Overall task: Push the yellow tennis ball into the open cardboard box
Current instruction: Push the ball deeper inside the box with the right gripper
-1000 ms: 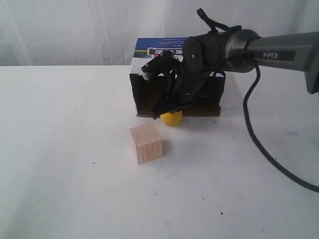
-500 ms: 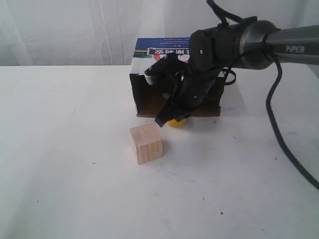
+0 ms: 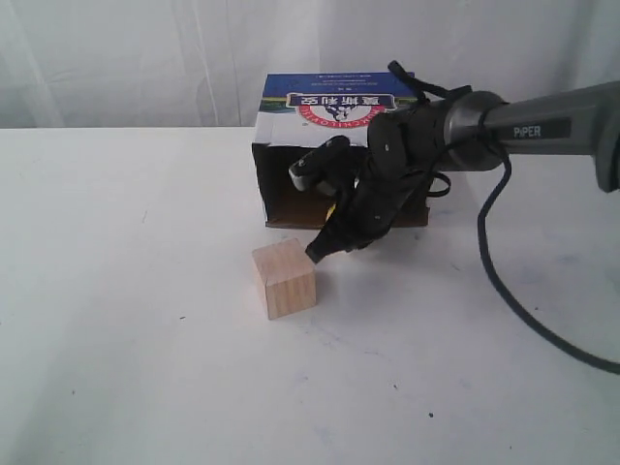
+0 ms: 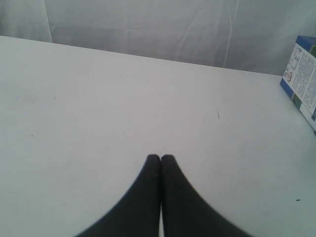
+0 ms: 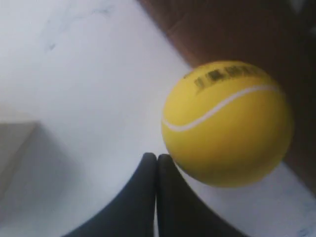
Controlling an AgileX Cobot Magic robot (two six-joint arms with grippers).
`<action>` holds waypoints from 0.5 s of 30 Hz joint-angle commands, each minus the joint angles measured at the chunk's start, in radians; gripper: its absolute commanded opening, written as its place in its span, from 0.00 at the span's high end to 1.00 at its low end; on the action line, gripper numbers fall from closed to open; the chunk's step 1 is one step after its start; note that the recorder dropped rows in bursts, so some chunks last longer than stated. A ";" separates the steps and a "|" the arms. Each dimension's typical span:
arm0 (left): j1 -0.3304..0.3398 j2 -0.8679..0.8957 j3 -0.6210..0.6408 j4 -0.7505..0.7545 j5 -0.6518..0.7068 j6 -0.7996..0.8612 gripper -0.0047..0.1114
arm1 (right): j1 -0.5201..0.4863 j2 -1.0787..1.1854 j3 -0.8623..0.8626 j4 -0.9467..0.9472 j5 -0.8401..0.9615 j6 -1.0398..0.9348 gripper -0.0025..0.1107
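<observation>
The right gripper (image 5: 157, 165), pinched closed and holding nothing, sits just beside the fuzzy yellow tennis ball (image 5: 227, 123) to nudge it into the big open cardboard box (image 3: 329, 102) right behind it.

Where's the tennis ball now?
In the right wrist view, the yellow tennis ball sits at the mouth of the open cardboard box, beside the shut right gripper.
</observation>
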 commanded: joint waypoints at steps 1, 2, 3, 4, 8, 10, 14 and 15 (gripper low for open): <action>0.003 -0.003 0.004 0.000 -0.006 -0.002 0.96 | -0.068 -0.009 -0.098 -0.032 -0.076 0.008 0.98; 0.003 -0.003 0.004 0.000 -0.006 -0.002 0.96 | -0.068 -0.022 -0.125 -0.040 -0.051 0.008 0.98; 0.003 -0.003 0.004 0.000 -0.006 -0.002 0.96 | -0.066 -0.044 -0.140 -0.050 -0.034 0.008 0.98; 0.003 -0.003 0.004 0.000 -0.006 -0.002 0.96 | -0.053 -0.084 -0.145 -0.063 -0.027 0.008 0.98; 0.003 -0.003 0.004 0.000 -0.006 -0.002 0.96 | -0.019 -0.195 -0.111 -0.070 -0.029 0.008 0.98; 0.003 -0.003 0.004 0.000 -0.006 -0.002 0.96 | -0.007 -0.224 -0.084 -0.070 -0.022 0.011 0.98; 0.003 -0.003 0.004 0.000 -0.006 -0.002 0.96 | 0.004 -0.251 -0.005 -0.068 -0.024 0.028 0.98; 0.003 -0.003 0.004 0.000 -0.006 -0.002 0.96 | 0.006 -0.255 0.019 -0.061 -0.026 0.028 0.98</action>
